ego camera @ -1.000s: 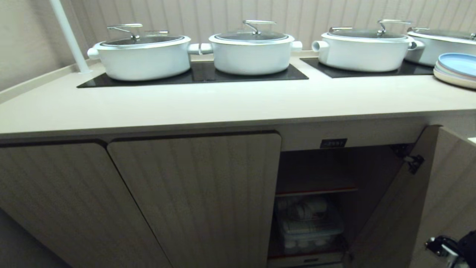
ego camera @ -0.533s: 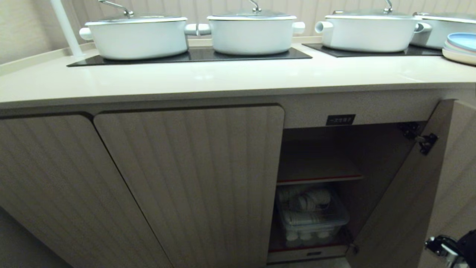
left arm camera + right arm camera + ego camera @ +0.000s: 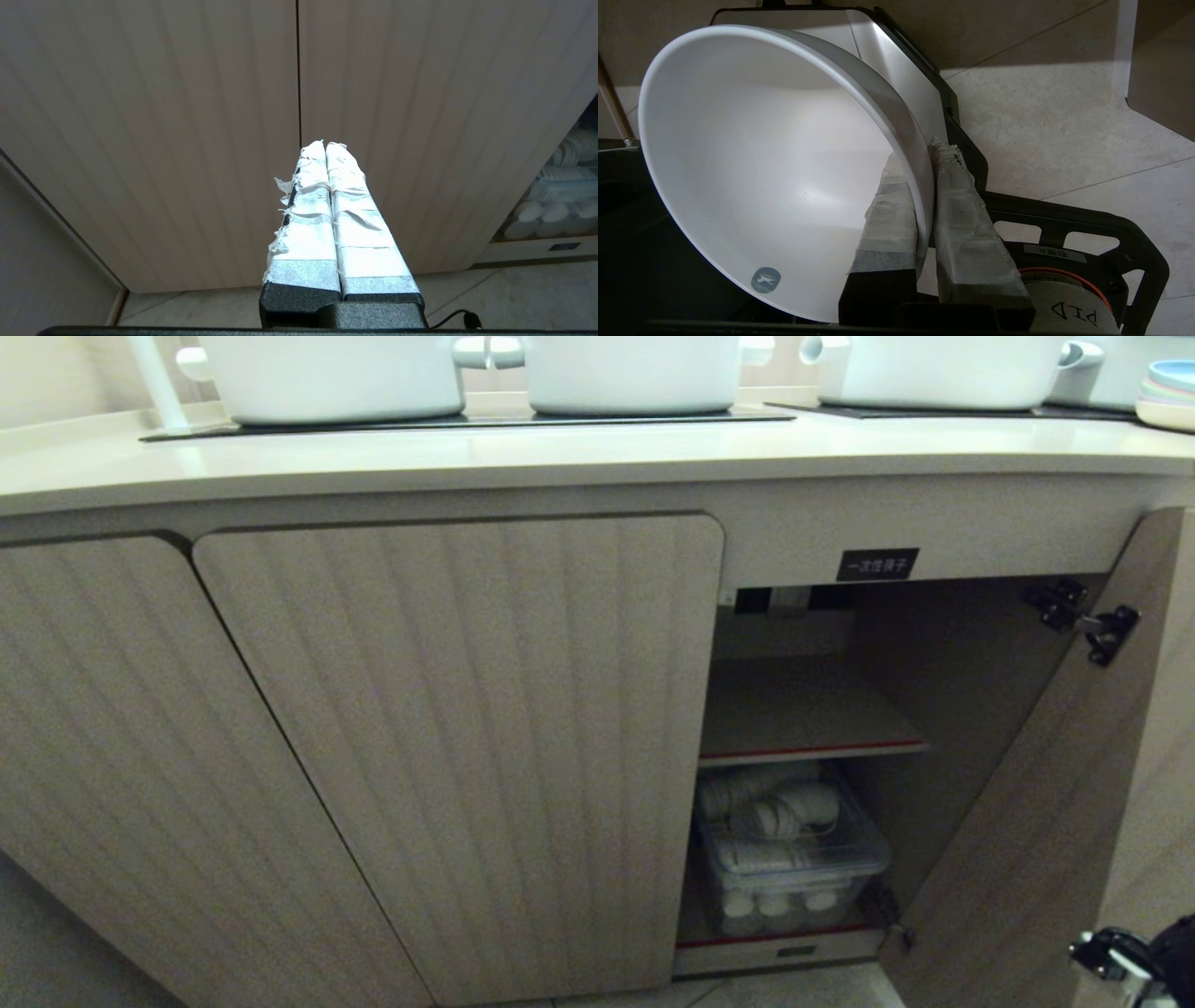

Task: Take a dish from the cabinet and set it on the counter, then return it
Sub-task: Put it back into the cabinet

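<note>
White ceramic fills my right gripper [image 3: 920,186]: the dish [image 3: 775,168], pinched by its rim, one taped finger inside, one outside.
I hold it tilted above the tiled floor [image 3: 1064,130]; it is glossy, deep-sided, with a small grey-blue logo sticker. My left gripper [image 3: 325,145] rests pressed together facing closed fluted doors [image 3: 187,116]. The cabinet [image 3: 803,709] stands open under a black label [image 3: 878,564].

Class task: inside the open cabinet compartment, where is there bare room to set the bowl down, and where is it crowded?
Free: the upper shelf of the cabinet, bare between the closed door and the open door's hinge. Crowded: below it, a clear bin of white ware fills the lower level. The right gripper holds the bowl by its rim.
</note>
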